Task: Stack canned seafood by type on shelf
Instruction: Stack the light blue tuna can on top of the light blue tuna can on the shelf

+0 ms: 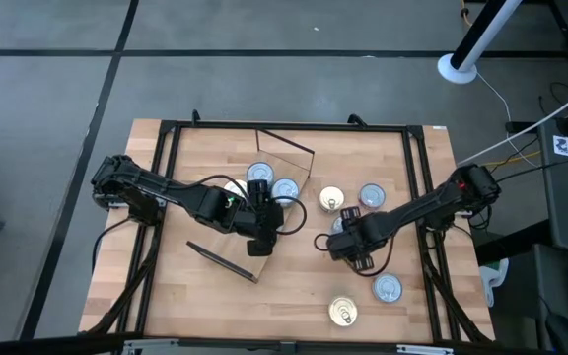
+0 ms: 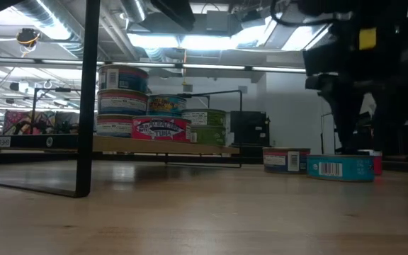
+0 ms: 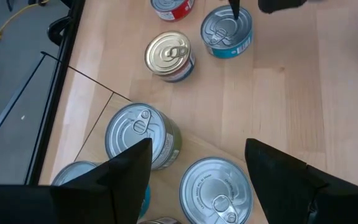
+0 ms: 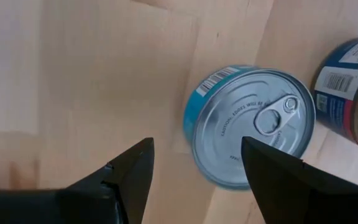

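Several tins of canned seafood stand stacked on the shelf (image 2: 163, 147); silver-topped ones (image 3: 142, 134) (image 3: 216, 190) lie just below my left gripper (image 3: 197, 168), which hangs open above them (image 1: 264, 222). On the table to the right, my right gripper (image 4: 194, 168) points down, open, over a silver-topped blue-labelled tin (image 4: 250, 124) (image 3: 227, 31) that stands on its base. The tin lies mostly beyond one finger, untouched. A gold-lidded tin (image 3: 169, 56) and a blue-red tin (image 4: 353, 93) stand beside it.
More loose tins stand on the table's right half: a gold one (image 1: 332, 199), a silver one (image 1: 372, 195), and near the front a silver one (image 1: 388, 288) and a gold one (image 1: 342, 312). A dark frame post (image 2: 85, 99) rises at the near left.
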Tool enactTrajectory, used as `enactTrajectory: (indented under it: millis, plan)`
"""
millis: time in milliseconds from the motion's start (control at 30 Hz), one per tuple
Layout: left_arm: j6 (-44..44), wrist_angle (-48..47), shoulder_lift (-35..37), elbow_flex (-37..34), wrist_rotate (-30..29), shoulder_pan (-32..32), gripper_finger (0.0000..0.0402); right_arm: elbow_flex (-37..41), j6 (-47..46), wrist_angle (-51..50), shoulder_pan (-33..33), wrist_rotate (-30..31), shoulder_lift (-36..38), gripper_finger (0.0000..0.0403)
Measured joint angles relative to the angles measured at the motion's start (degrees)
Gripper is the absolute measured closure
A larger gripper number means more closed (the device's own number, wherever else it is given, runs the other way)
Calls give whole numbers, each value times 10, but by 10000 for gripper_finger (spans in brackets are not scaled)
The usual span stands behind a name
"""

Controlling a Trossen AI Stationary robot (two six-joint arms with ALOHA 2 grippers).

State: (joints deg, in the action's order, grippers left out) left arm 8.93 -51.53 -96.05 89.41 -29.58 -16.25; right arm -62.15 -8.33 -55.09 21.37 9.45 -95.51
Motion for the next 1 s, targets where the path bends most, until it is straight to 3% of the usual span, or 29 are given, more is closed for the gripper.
enactTrajectory:
  millis: [567,1000]
  plan:
    - [0,-1,0,0,0,0,149,-2,1,-1,0,14,-62,169]
    - [-1,-1,0,0,0,0,149,-2,1,-2,0,13,-62,293]
